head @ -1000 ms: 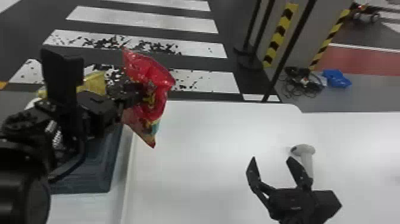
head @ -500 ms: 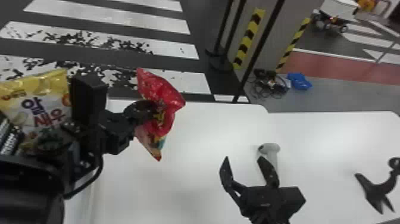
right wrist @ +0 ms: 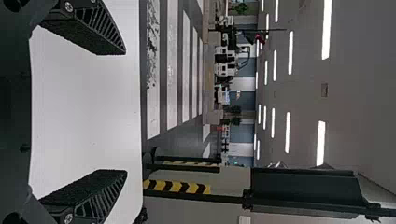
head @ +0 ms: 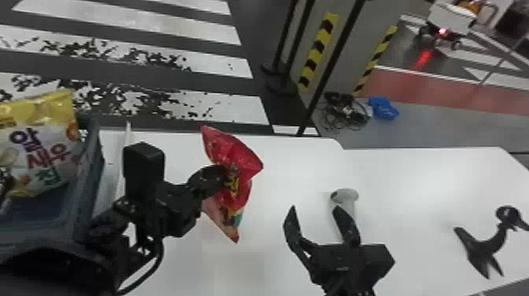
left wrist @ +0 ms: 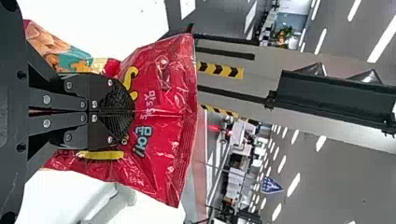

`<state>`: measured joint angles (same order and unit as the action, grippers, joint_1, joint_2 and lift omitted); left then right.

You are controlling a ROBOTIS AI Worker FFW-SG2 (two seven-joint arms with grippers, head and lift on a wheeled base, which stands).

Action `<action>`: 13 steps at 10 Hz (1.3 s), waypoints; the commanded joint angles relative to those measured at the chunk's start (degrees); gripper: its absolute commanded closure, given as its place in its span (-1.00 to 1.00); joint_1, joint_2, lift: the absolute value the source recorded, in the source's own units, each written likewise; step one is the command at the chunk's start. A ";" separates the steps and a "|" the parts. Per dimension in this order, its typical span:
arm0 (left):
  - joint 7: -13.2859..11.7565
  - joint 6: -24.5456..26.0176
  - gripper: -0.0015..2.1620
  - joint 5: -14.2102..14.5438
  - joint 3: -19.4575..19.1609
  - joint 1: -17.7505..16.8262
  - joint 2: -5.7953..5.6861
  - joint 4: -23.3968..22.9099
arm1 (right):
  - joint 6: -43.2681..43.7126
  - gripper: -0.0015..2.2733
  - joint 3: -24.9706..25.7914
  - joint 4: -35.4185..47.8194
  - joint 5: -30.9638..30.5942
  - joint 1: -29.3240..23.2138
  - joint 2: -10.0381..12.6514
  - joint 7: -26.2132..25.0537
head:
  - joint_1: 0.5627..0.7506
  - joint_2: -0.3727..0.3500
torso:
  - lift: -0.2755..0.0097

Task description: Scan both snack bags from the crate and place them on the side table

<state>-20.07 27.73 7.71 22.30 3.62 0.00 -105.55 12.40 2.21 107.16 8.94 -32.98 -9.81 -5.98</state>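
In the head view my left gripper point(head: 225, 176) holds a red snack bag point(head: 244, 157) above the white table, right of the crate point(head: 88, 173). The left wrist view has the left gripper point(left wrist: 133, 111) closed on the middle of that red bag point(left wrist: 161, 154). A yellow and white snack bag point(head: 43, 145) stands in the crate. My right gripper point(head: 317, 224) is open over the table with nothing between its fingers; in the right wrist view the right gripper point(right wrist: 125, 112) has its fingers wide apart. A white scanner point(head: 344, 197) stands just beyond its right finger.
The white table point(head: 413, 173) stretches to the right. A black stand-like object point(head: 482, 248) is at its right part. Poles point(head: 334, 63), cables point(head: 342, 110) and a blue item point(head: 383, 108) are behind the table.
My left gripper has moved right with the red bag, away from the crate and nearer the right gripper. The head view has swung to the right, bringing the black stand-like object into sight.
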 commanded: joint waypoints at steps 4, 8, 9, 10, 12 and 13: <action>4.78 8.09 0.98 8.20 1.61 1.39 0.15 0.26 | -1.11 -0.93 0.17 -0.20 0.21 0.28 -0.03 -0.17 | 0.41 -0.94 | 0.26; 8.38 9.14 -1.00 8.90 3.28 1.39 0.15 0.17 | -1.46 -0.93 0.17 -0.29 0.21 0.28 0.05 -0.26 | 0.41 -0.94 | 0.26; 8.38 8.97 -0.98 8.72 3.02 1.30 0.15 0.17 | -1.46 -0.93 0.17 -0.29 0.21 0.28 0.05 -0.26 | 0.41 -0.94 | 0.26; 8.38 8.61 -0.97 8.46 2.84 1.39 0.15 -0.01 | -1.46 -0.93 0.17 -0.38 0.21 0.28 0.05 -0.26 | 0.41 -0.94 | 0.26; 7.94 7.21 -0.97 2.48 3.63 2.27 0.15 -3.08 | -1.46 -0.93 -0.01 -0.38 0.21 0.28 0.05 -0.17 | 0.41 -0.94 | 0.26; 7.15 3.52 -0.97 -4.20 4.51 3.67 0.15 -5.54 | -1.46 -0.93 -0.01 -0.46 0.38 0.28 -0.03 -0.17 | 0.41 -0.94 | 0.26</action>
<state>-12.85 32.98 6.83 26.34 6.63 0.00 -109.82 10.93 2.21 106.75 9.20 -32.69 -9.81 -6.18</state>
